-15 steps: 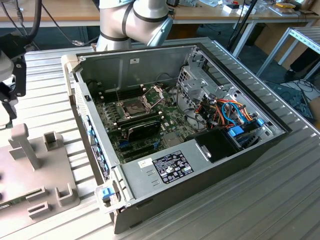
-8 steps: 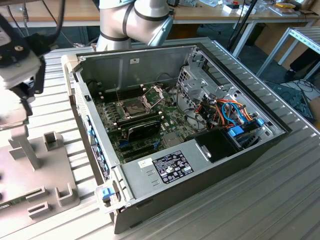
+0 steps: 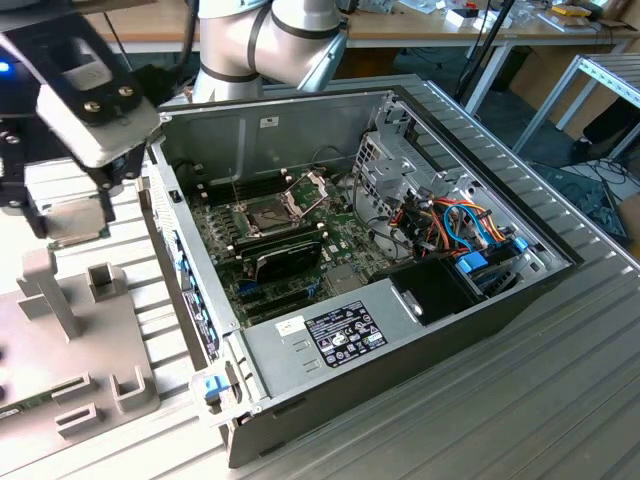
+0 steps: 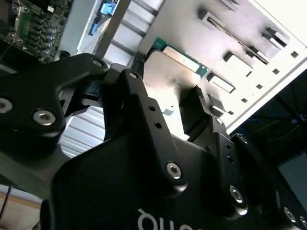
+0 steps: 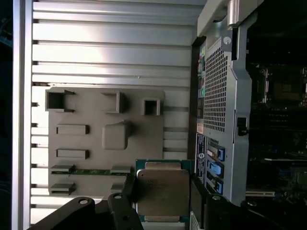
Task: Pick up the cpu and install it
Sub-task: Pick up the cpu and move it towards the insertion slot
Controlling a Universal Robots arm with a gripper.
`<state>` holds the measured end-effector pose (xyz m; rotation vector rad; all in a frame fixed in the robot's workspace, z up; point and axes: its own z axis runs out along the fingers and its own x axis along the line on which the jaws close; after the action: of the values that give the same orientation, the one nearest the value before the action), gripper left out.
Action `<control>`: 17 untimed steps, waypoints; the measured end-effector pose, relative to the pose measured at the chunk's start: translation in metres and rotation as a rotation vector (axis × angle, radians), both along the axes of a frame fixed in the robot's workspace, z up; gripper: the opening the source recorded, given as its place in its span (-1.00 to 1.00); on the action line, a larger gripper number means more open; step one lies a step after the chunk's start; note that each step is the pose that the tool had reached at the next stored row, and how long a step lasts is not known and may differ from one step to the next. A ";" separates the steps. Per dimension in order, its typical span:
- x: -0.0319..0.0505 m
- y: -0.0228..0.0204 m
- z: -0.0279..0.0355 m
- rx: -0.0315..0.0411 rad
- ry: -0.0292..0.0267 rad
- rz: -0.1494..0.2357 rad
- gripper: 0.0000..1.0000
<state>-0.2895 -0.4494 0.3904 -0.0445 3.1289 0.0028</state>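
cpu (image 5: 163,194) is clamped by gripper (image 5: 163,186) at two edges, held over grey fixture plate (image 5: 96,146) beside open PC case (image 5: 221,96).

Black label (image 3: 345,335) on power supply (image 3: 390,298), print too small to read

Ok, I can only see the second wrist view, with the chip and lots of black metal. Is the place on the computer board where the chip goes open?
Observer: Yes. In the exterior view the socket frame stands flipped up on the motherboard.
Operator: Is the arm above it?
Observer: No. The gripper hangs outside the case, at the exterior view's left, over the grey tray.
Operator: Is the whole chip between the jaws?
Observer: In the first wrist view the cpu sits square between them, one jaw on each side edge.
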 end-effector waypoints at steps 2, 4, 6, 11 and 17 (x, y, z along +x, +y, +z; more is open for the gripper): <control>0.0095 0.0000 -0.0001 -0.0001 0.0006 0.000 0.09; 0.0179 0.0000 -0.0003 0.0000 0.0007 0.000 0.09; 0.0254 0.0000 -0.0003 0.0000 0.0010 0.000 0.09; 0.0522 0.0000 -0.0005 0.0000 0.0018 0.000 0.09; 0.0734 0.0000 -0.0008 0.0000 0.0020 0.000 0.09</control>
<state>-0.2162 -0.4494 0.3896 -0.0443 3.1309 0.0028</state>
